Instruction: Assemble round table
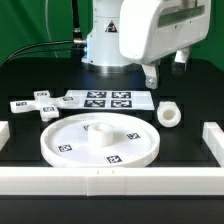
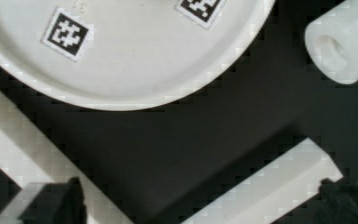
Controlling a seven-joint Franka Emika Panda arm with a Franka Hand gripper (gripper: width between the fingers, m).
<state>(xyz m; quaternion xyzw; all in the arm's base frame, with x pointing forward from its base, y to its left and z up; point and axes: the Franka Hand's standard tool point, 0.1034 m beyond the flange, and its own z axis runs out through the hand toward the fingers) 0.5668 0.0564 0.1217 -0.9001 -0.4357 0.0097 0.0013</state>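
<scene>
Above the black table (image 1: 190, 100), the claw (image 2: 197, 204) hangs with its two fingers (image 2: 48, 202) spread wide, gripping nothing and touching nothing, only dark tabletop showing between them. The round disc (image 1: 100, 140) lies flat, rim up, near the front rail (image 1: 110, 182). The short leg (image 1: 170, 114) sits apart from it toward the exterior view's right. The cross-shaped foot (image 1: 35, 105) lies toward the exterior view's left, beside the marker board (image 1: 105, 100).

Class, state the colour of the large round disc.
The disc is white with black-and-white square tags; exterior view.
</scene>
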